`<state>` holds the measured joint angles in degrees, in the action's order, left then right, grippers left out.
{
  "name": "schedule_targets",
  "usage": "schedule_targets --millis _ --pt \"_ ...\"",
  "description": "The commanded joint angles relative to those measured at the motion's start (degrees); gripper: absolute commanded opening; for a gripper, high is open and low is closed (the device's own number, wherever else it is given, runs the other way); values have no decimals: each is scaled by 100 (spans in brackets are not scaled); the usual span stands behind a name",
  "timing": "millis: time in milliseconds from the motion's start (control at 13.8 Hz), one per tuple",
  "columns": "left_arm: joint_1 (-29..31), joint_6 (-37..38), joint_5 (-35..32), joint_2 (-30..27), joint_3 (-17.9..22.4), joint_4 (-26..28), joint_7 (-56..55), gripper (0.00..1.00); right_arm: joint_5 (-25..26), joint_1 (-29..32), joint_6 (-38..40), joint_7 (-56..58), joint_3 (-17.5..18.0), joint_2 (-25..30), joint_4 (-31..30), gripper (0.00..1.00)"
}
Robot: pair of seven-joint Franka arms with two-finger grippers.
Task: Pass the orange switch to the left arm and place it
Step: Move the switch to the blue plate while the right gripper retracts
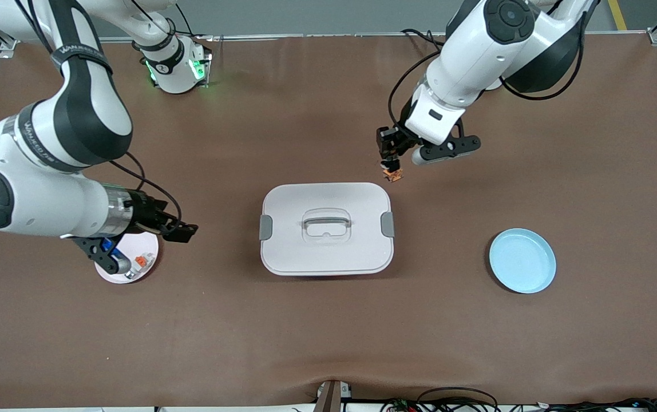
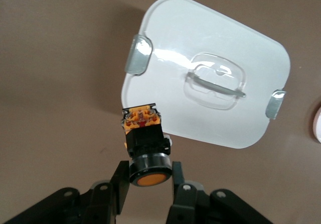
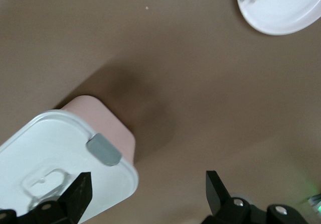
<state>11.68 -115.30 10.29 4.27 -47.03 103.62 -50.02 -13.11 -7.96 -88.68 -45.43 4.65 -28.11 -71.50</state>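
Left gripper (image 1: 392,161) is up in the air over the bare table just beside the box (image 1: 327,229), at its corner, fingers pinching the orange switch (image 2: 145,146). Right gripper (image 1: 182,229) hangs with its fingers spread wide and nothing between them, by the white plate (image 1: 146,269) at the right arm's end. 2 arms, 1 box, 2 plates: the blue plate (image 1: 522,260) sits toward the left arm's end.
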Motion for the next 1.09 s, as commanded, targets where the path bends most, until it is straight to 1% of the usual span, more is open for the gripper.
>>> schedule_targets --millis 0,290,580,652,870,1014 --pt "246 384 -79 -365 -16 79 229 0 238 294 -44 673 98 289 -470 100" --pt "632 736 -79 -751 -8 273 799 0 318 786 -53 1736 98 385 -760 100" --pt "1212 1131 -9 -1094 19 431 1616 0 739 1226 -79 2861 98 403 -875 100" --pt "1292 1245 -9 -1121 106 440 1827 0 818 1323 -97 3125 98 403 -901 100" --pt "1292 1475 0 -1323 755 598 2696 0 968 1525 -219 3741 98 394 -989 100" --pt "1292 1492 -9 -1473 1300 756 3390 0 1100 1648 -491 4163 98 412 -1199 100"
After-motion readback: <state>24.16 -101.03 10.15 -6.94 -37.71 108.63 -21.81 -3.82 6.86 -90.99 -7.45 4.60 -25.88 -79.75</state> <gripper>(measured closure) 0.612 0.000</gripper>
